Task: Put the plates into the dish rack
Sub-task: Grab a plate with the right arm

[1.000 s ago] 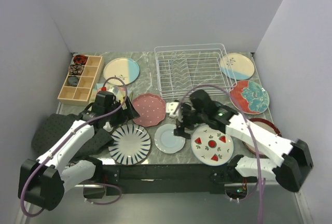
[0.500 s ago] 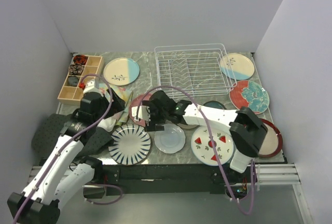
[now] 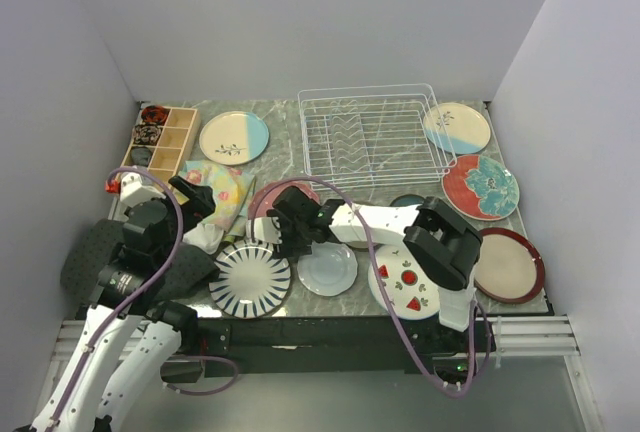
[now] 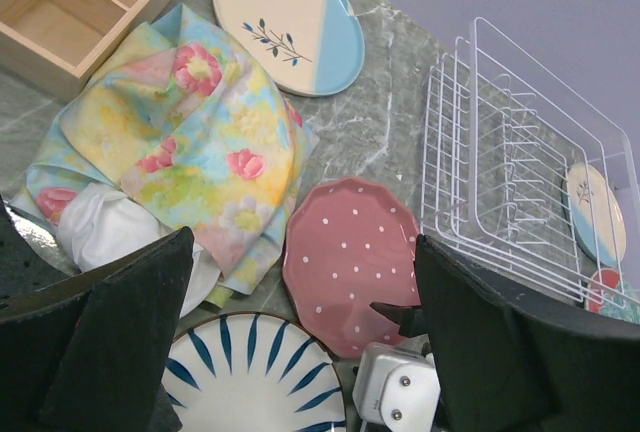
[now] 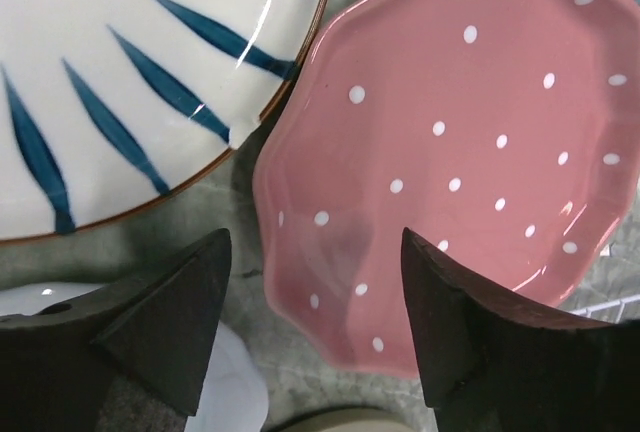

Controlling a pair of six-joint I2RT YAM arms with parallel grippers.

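The pink dotted plate (image 3: 290,194) (image 5: 460,142) (image 4: 350,252) lies flat in front of the white wire dish rack (image 3: 372,137) (image 4: 520,182), which holds no plates. My right gripper (image 3: 285,220) (image 5: 315,242) is open, reaching left, with the pink plate's near rim between its fingers. My left gripper (image 3: 197,195) (image 4: 302,242) hangs open and empty at the left, above the cloth. Around them lie the navy-striped plate (image 3: 250,277) (image 5: 110,82), pale blue plate (image 3: 327,267), watermelon plate (image 3: 405,282), taupe plate (image 3: 508,264), dark teal plate (image 3: 410,201), red floral plate (image 3: 481,187) and two cream-and-blue plates (image 3: 233,137) (image 3: 456,127).
A wooden compartmented box (image 3: 155,142) stands at the back left. The floral cloth (image 3: 222,192) (image 4: 190,132) is bunched beside the pink plate over something white. A dark mat (image 3: 95,252) lies under the left arm. Walls close in on three sides.
My right gripper has swung left from the pale blue plate to the pink plate's rim, and its jaws have narrowed. The left arm has drawn back to the left.
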